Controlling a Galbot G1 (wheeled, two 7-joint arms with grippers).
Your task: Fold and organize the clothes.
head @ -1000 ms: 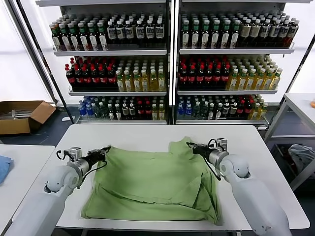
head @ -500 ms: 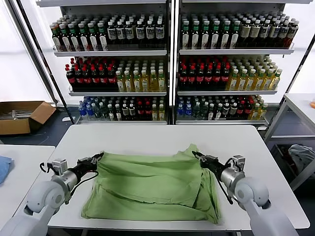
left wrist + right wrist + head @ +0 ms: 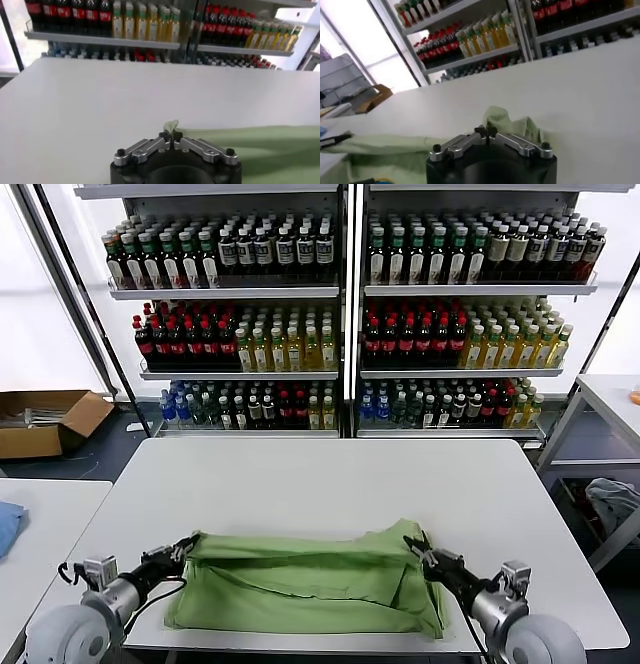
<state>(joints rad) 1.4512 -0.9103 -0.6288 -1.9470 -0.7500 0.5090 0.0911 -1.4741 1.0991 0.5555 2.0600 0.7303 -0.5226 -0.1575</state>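
Note:
The light green T-shirt point(image 3: 300, 584) lies folded over itself near the front edge of the white table point(image 3: 320, 484), plain side up. My left gripper point(image 3: 188, 542) is shut on the shirt's upper left corner, which also shows in the left wrist view point(image 3: 171, 126). My right gripper point(image 3: 412, 544) is shut on the shirt's upper right corner, a crumpled bit of green cloth in the right wrist view point(image 3: 497, 120). Both pinched corners are held up, well above the lower layer of the shirt. No checkered print shows.
Shelves of bottles point(image 3: 340, 314) stand behind the table. A cardboard box point(image 3: 45, 419) sits on the floor at the left. A second table with a blue cloth point(image 3: 5, 524) is at the far left. Bare tabletop lies beyond the shirt.
Both grippers have pulled the shirt's far edge towards me, from mid-table to near the front edge. The shirt now lies doubled into a narrower band.

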